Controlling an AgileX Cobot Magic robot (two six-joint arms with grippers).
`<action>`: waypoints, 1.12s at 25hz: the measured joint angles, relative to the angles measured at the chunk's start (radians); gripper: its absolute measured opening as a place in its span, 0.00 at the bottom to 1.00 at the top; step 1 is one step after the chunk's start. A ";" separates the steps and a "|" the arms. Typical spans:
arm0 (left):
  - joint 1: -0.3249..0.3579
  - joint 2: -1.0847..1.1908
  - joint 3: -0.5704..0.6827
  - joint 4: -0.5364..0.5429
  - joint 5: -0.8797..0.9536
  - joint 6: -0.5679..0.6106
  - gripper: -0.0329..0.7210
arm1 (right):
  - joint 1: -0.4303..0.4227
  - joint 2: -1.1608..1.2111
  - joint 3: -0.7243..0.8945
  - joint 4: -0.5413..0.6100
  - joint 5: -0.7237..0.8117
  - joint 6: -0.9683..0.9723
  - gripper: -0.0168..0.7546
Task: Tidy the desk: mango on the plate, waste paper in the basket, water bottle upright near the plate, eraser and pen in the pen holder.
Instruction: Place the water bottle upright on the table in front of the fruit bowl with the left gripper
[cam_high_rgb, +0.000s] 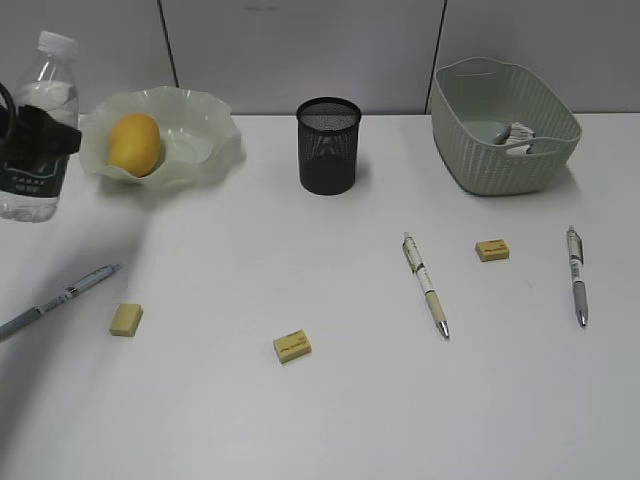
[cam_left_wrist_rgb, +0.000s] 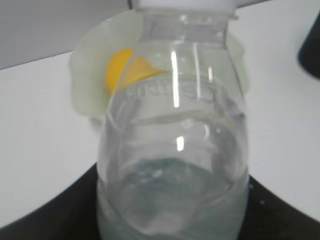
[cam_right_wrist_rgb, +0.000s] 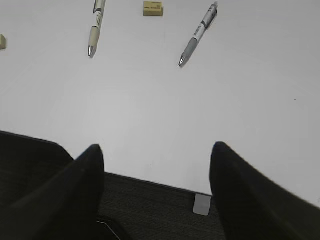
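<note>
Bottle (cam_high_rgb: 38, 125) upright at far left, clamped in left jaws beside plate (cam_high_rgb: 195, 150) holding mango (cam_high_rgb: 134, 143) — set flat on tabletop before release; right jaws wide, empty — lower frame

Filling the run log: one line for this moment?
left pincer: shut on water bottle, upright | mango: on plate | right pincer: open, idle
</note>
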 joint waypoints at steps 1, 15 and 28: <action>-0.019 0.000 0.000 0.016 -0.070 0.000 0.69 | 0.000 0.000 0.000 0.000 0.000 0.000 0.70; -0.152 0.096 0.000 -0.091 -0.306 -0.019 0.69 | 0.000 0.000 0.000 0.000 -0.002 0.000 0.70; -0.243 0.109 0.000 0.230 -0.541 -0.506 0.69 | 0.000 0.000 0.000 0.000 -0.002 0.000 0.70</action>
